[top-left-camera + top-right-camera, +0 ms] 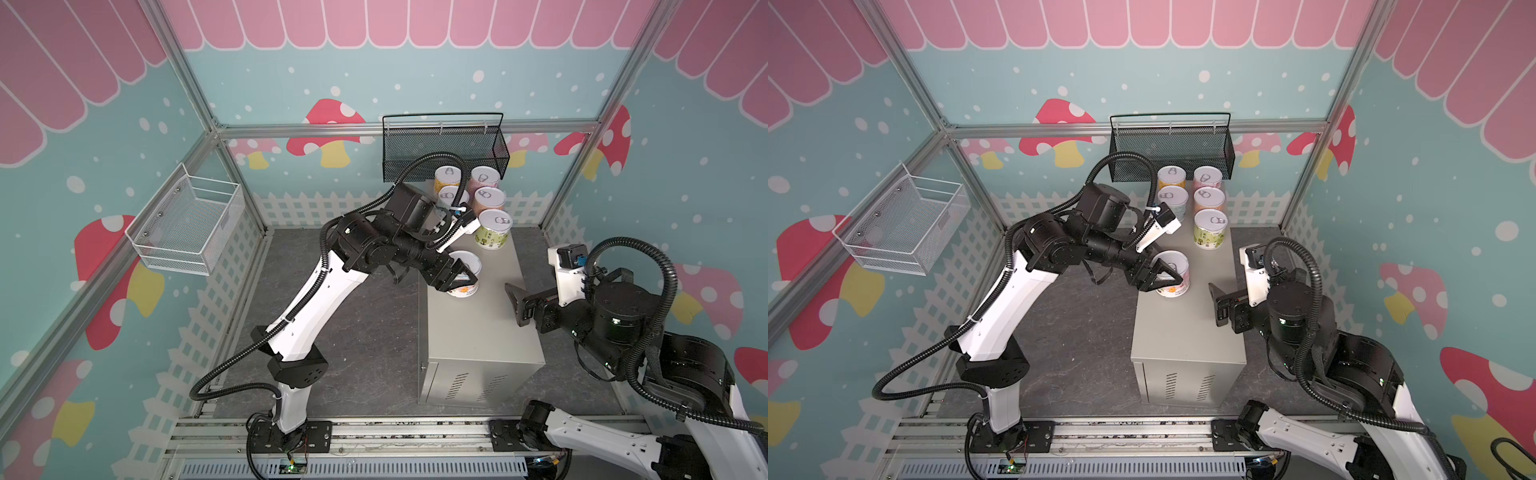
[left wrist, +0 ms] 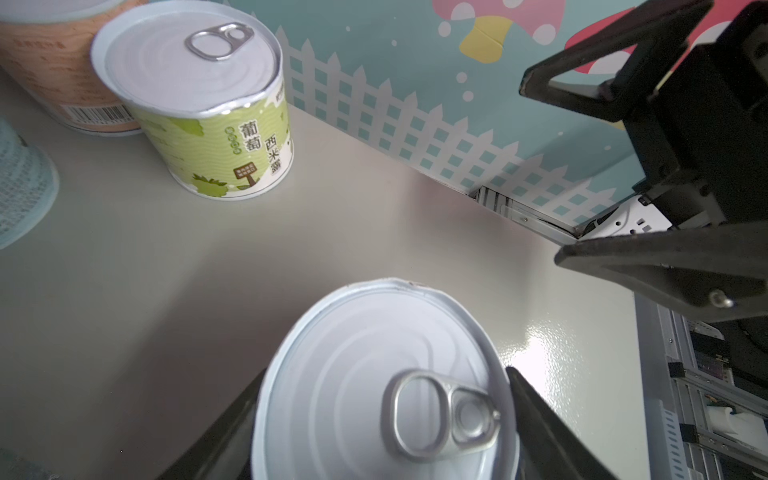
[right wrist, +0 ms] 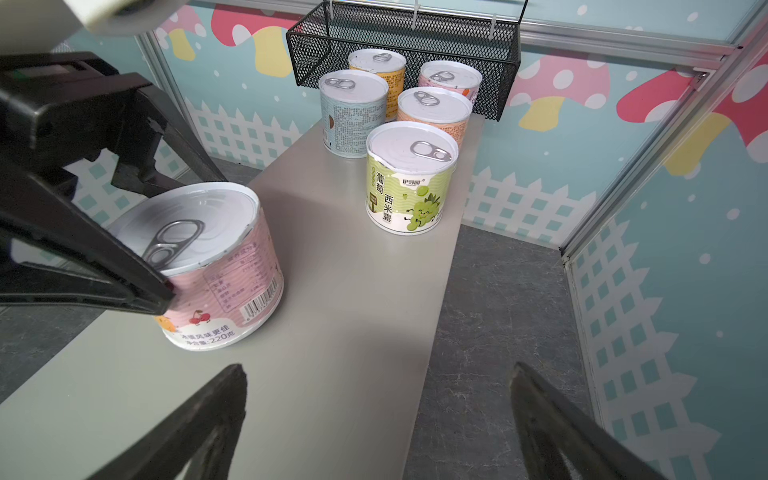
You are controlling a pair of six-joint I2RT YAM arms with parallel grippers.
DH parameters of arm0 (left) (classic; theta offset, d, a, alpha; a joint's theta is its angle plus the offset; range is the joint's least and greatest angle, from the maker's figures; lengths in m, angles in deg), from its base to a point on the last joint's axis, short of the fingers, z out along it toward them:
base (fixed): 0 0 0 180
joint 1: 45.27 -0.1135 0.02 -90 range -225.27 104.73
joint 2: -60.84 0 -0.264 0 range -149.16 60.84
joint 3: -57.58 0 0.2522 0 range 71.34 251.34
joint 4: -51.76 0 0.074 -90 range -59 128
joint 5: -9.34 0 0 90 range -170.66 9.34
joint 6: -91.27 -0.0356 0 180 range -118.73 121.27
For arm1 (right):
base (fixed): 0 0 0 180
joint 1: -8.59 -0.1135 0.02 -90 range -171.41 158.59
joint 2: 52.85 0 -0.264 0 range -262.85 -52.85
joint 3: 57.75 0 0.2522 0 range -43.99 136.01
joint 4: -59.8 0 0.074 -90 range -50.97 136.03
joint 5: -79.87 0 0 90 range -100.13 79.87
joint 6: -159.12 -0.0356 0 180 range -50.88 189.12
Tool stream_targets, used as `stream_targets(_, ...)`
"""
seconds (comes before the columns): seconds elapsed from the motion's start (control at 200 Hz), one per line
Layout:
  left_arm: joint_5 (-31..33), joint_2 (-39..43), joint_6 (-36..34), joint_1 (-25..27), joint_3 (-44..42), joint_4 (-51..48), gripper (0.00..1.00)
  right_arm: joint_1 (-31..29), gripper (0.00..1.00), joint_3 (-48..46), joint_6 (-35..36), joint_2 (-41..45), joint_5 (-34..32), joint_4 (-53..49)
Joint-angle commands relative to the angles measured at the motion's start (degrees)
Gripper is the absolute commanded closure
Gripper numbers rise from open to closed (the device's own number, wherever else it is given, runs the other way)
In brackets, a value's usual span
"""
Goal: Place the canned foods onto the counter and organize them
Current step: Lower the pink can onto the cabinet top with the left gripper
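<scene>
You're holding pink-white can (image 3: 232, 266) in left gripper (image 1: 1173, 272), fingers clamped round its sides, at 9 o'clock edge of counter (image 1: 1183, 332). You're aiming for gap at 9 o'clock of green can (image 1: 1210, 230): lowering flat, not nudging blue can (image 1: 1173, 197). Right gripper (image 3: 378, 370) gaping, empty.

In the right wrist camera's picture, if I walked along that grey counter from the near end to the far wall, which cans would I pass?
pink-white can → green can → orange can → pink can. The light blue can and yellow can stand abreast of the last two.
</scene>
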Motion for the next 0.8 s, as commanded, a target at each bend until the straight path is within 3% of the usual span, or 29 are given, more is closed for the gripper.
stream_targets(0.0, 0.66, -1.35, 0.03, 0.18, -0.59, -2.34, 0.30, -0.30, 0.01, -0.42, -1.02, 0.99, -1.20, 0.64)
stream_targets(0.455, 3.39, -0.84, 0.10, 0.53, -3.52, -1.87, 0.20, -0.33, 0.01, -1.08, -0.18, 1.69, 0.21, 1.47)
stream_targets(0.475, 3.42, -0.74, 0.07, 0.54, -3.73, -1.65, 0.05, -0.33, 0.00, -1.10, -0.20, 1.82, 0.33, 1.62)
stream_targets(0.495, 3.48, -0.65, 0.12, 0.54, -3.98, -1.55, 0.01, -0.28, 0.01, -1.16, -0.22, 1.82, 0.28, 1.56)
stream_targets(0.791, 4.95, 3.18, -0.01, 0.58, -8.80, 2.56, 0.01, -0.32, 0.00, -2.12, -0.31, 2.40, 0.47, 2.09)
